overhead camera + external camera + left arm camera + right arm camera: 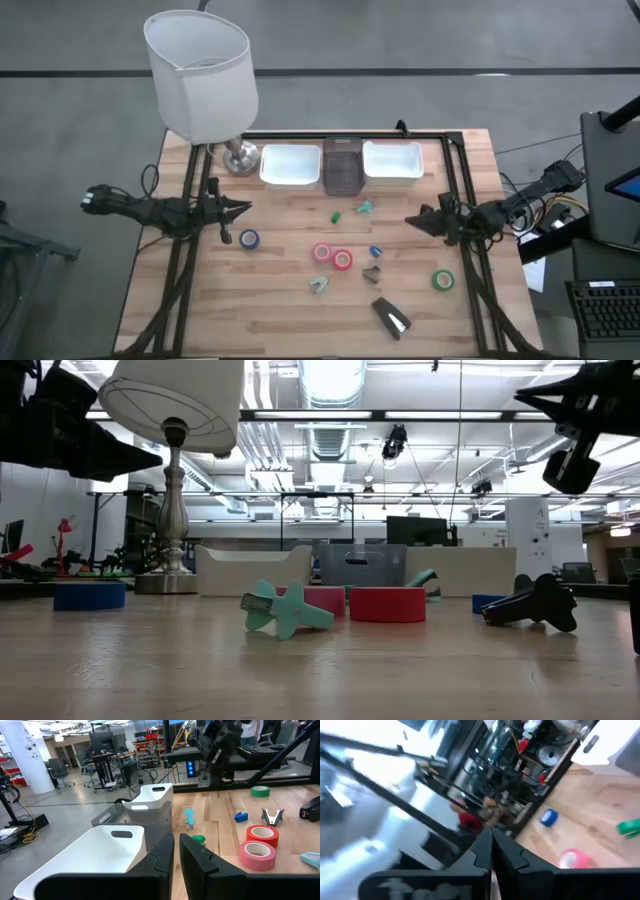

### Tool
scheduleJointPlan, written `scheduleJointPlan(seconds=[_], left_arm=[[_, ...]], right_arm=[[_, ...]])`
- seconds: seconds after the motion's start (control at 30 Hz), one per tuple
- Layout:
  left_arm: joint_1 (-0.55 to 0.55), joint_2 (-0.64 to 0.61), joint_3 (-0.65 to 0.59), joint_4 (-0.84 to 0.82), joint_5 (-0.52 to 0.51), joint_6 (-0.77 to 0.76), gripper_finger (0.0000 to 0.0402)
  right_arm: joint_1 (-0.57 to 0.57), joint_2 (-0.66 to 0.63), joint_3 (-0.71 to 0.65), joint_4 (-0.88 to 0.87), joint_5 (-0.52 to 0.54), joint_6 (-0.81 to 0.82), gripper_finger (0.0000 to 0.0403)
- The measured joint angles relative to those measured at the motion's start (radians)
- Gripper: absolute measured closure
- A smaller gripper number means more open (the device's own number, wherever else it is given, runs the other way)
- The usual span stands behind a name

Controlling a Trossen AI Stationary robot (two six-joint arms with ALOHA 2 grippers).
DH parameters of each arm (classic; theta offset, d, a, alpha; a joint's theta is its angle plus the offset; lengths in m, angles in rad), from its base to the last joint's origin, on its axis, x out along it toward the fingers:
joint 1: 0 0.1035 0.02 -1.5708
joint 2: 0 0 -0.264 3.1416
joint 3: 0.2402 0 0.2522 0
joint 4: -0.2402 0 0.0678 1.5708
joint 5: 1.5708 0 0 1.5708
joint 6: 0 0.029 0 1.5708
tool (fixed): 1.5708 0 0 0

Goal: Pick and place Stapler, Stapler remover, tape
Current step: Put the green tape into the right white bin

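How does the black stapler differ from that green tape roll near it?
The stapler is black with a pale strip and long; the green tape roll is a bright ring. The stapler lies slanted nearest the table's front edge; the roll lies flat, farther right. Both rest untouched on the wooden table.

Stapler (391, 317) lies on table (270, 320), well before bins (291, 165).

We see a white-shaded lamp (200, 75) at the upper left of the high view, its silver base on the wooden bench (280, 300). Along the bench's top edge sit two white bins (291, 165) (392, 160), a grey bin (341, 166) between them.
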Motion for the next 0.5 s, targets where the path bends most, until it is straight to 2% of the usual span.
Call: scheduleJointPlan(seconds=[0.13, 0.2, 0.27, 0.37, 0.43, 0.5], left_arm=[[0.0, 0.0, 0.0, 0.0, 0.0, 0.0, 0.0369], [0.0, 0.0, 0.0, 0.0, 0.0, 0.0, 0.0369], [0.0, 0.0, 0.0, 0.0, 0.0, 0.0, 0.0369], [0.0, 0.0, 0.0, 0.0, 0.0, 0.0, 0.0369], [0.0, 0.0, 0.0, 0.0, 0.0, 0.0, 0.0369], [0.0, 0.0, 0.0, 0.0, 0.001, 0.0, 0.0369]], right_arm=[[0.0, 0.001, 0.0, 0.009, 0.003, 0.013, 0.0394], [0.0, 0.0, 0.0, 0.008, -0.062, 0.037, 0.0394], [-0.003, 0.002, 0.0, 0.007, -0.164, 0.066, 0.0394], [-0.003, 0.019, 0.012, -0.035, -0.39, 0.091, 0.0394], [-0.001, 0.032, 0.053, -0.194, -0.54, 0.145, 0.0394], [0.0, 0.05, 0.115, -0.443, -0.659, 0.173, 0.0394]])
